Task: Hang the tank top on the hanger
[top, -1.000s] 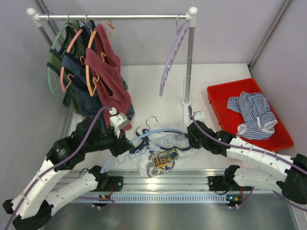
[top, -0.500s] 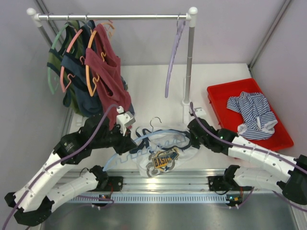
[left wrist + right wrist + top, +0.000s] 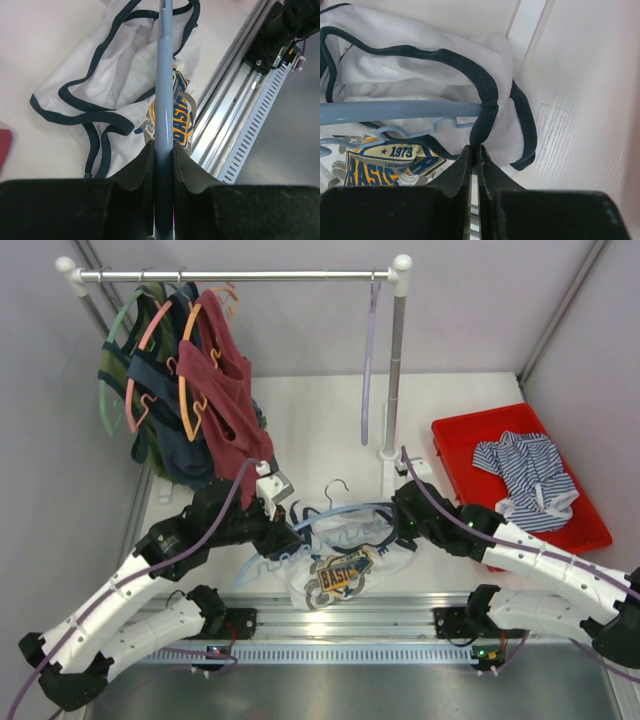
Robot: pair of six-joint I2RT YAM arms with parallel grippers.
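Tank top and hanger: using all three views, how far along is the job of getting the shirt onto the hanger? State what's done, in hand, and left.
Done: the left fingers clamp the hanger, which lies across the tank top. In hand: the right fingers pinch its navy trim at the hanger's end. Left: the tank top lies bunched on the table, its shoulders not yet spread over the hanger's arms.

A far clothes rail [image 3: 240, 275] holds a maroon tank top [image 3: 225, 390] and lilac hanger [image 3: 368, 370]; right, a red tray [image 3: 458, 448] holds a striped garment [image 3: 525, 475].
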